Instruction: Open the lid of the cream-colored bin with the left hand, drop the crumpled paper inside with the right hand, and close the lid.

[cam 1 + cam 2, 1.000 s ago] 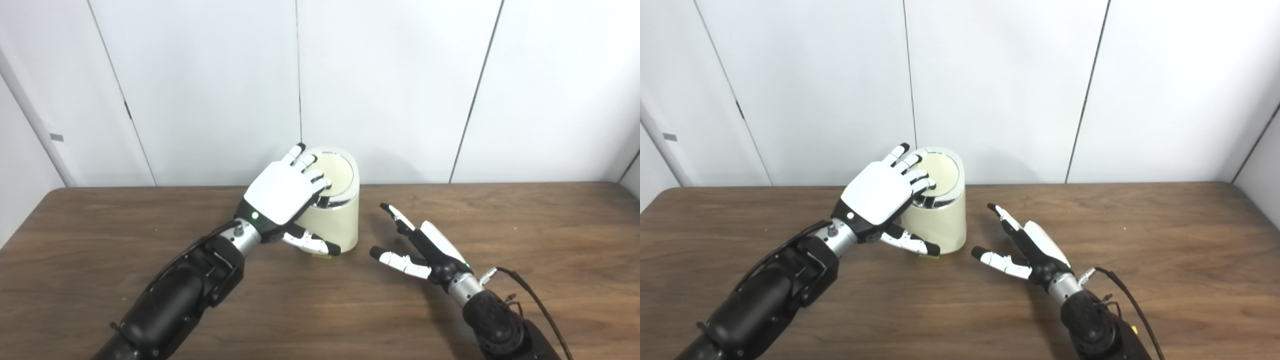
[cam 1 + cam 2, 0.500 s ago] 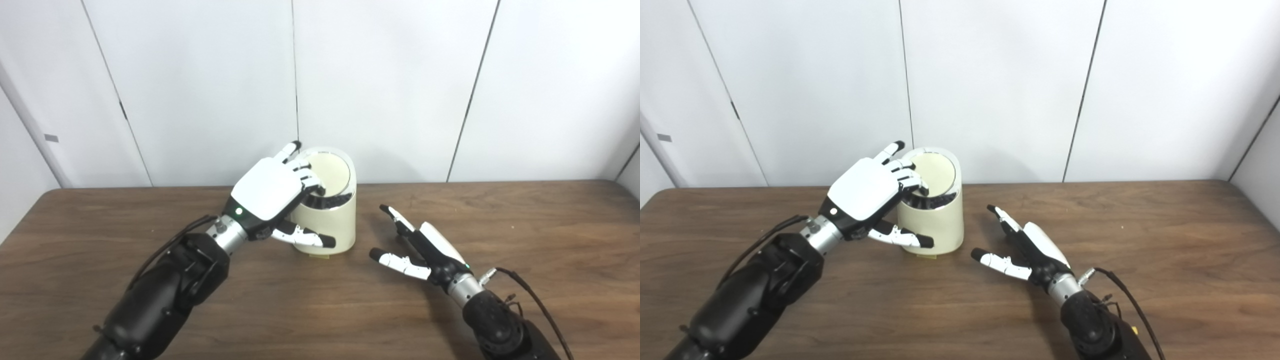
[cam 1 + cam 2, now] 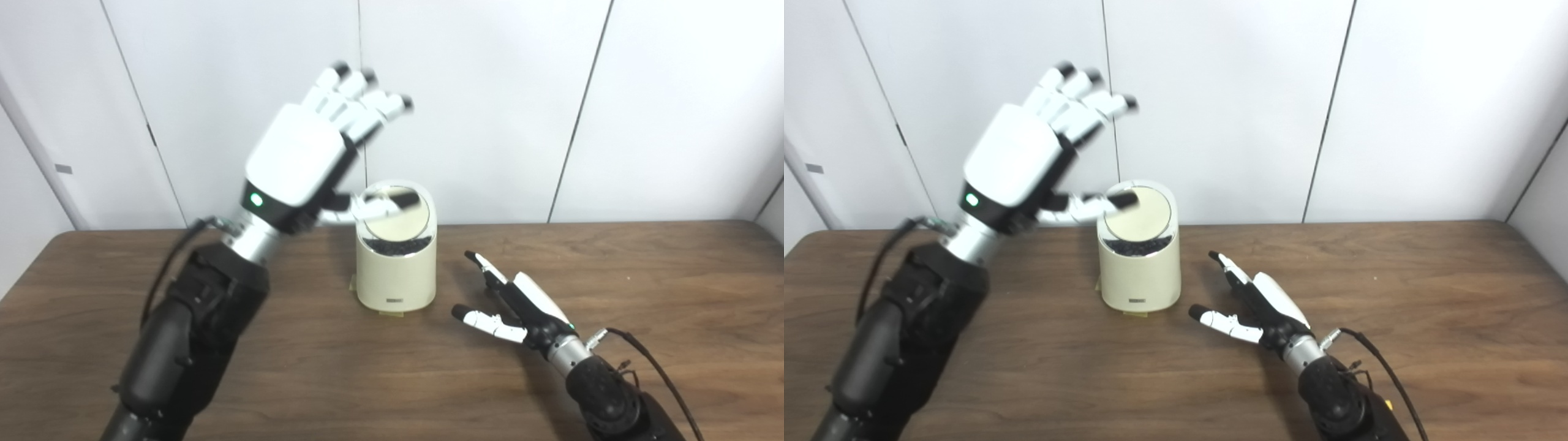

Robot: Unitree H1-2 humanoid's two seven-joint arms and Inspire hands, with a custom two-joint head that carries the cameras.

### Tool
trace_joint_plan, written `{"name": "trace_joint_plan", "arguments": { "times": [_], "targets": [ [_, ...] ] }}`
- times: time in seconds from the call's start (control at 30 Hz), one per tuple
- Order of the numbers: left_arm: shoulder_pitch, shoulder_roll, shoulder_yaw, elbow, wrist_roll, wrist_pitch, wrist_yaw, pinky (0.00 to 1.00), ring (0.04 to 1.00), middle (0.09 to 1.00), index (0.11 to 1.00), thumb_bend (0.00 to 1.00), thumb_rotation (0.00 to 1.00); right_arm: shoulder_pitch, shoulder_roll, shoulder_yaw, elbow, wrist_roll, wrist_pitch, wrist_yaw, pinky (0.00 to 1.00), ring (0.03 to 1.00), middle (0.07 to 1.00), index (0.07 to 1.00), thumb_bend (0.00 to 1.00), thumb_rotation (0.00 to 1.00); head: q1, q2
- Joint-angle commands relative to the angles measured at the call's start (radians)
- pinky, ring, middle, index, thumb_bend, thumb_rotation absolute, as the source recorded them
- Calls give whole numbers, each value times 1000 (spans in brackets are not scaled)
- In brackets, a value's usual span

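The cream-colored bin (image 3: 397, 278) stands on the brown table (image 3: 153, 269) near the back wall. Its round lid (image 3: 395, 214) is shut, and a dark strip (image 3: 397, 246) shows along its front edge. My left hand (image 3: 303, 153) is raised high up and to the left of the bin, open, fingers spread and blurred; its thumb reaches across in front of the lid's upper rim. My right hand (image 3: 511, 300) rests low over the table to the right of the bin, open and holding nothing. No crumpled paper is in view.
White wall panels (image 3: 478, 110) rise right behind the bin. A black cable (image 3: 649, 361) trails from my right wrist over the table. Bare tabletop lies to the right (image 3: 674, 275) of the bin.
My left hand has lifted off the bin's lid and swung up and to the left. The lid now lies shut with a dark strip showing. My right hand has stayed put.
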State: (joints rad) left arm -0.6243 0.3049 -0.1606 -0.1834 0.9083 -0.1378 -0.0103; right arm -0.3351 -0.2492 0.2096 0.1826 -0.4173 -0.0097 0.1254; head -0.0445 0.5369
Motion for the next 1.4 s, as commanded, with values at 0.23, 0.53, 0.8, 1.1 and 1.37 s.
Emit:
{"name": "trace_joint_plan", "arguments": {
  "times": [0.23,0.53,0.8,1.1,1.37],
  "targets": [
    [166,-3,102,87,-307,-189,115,574,689,698,687,275,668,-29,-1,-8,-35,15,-6,-1,921,1000,1000,1000,572,784,-7,2],
    [329,0,130,233,-302,-263,197,564,693,710,700,242,558,-17,18,8,-19,-40,-23,-49,858,998,1000,1000,533,695,-14,-12],
    [354,8,108,364,-299,-285,212,599,724,745,728,248,470,-18,31,8,-1,-42,-30,-74,863,1000,1000,1000,516,708,-11,-19],
    [358,10,84,416,-355,-234,139,642,743,750,727,267,430,-19,27,5,3,-43,-31,-79,869,1000,1000,1000,525,712,-7,-12],
    [339,58,9,432,-307,-185,44,731,849,854,840,316,568,-24,22,0,34,-38,-83,-99,860,995,1000,1000,550,725,-3,-6]
  ]
}}
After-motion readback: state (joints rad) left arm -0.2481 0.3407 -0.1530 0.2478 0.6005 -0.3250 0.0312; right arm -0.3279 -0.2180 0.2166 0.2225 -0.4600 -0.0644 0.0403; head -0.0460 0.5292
